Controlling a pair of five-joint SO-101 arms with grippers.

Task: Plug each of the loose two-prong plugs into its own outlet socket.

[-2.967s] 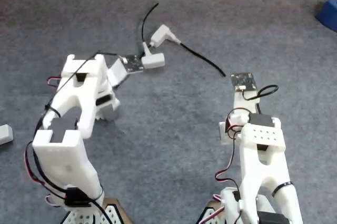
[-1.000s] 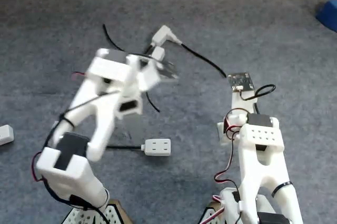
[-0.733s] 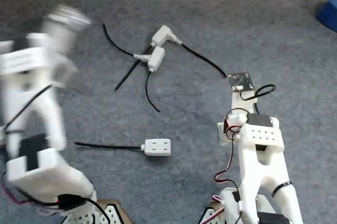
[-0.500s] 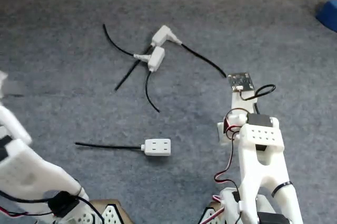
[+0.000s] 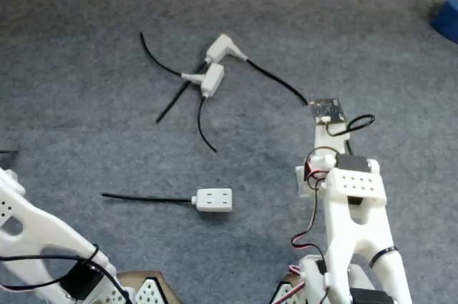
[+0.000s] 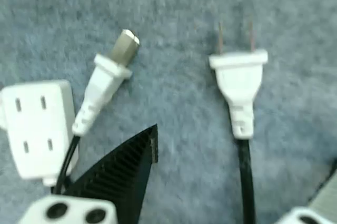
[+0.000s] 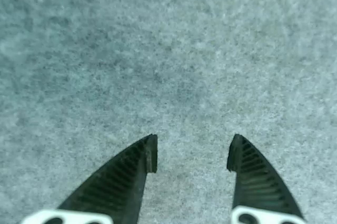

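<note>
My left arm [image 5: 28,236] sits folded back at about 8 o'clock on the grey counter [image 5: 372,46]. The left fingers [image 6: 124,168] are spread wide with nothing in them, which I take for a reset between grasps. Under that wrist a white two-prong plug [image 6: 238,74] lies flat with its prongs pointing away from the fingers. A second plug [image 6: 105,84] lies turned on its side, just beside an outlet block [image 6: 36,124] that is face up with its slots exposed, as insertion needs. I cannot match these three to the pieces in the high view. There, an outlet socket [image 5: 215,199] lies toward 6 o'clock with its black cord [image 5: 143,198] trailing toward 9. Two other outlet sockets lie just beside each other near 12 o'clock, well apart from it and each with a plug pushed in. The right arm [image 5: 354,211] is at 5 o'clock, and the right fingers [image 7: 126,174] are parted over bare counter and released, probably parked out of the way. Three seconds ago the left arm reached over the plugs and the middle was bare. A second ago the socket already lay there. Since then the left arm has swung off toward 9 o'clock and dropped back, while the right arm has not moved.
</note>
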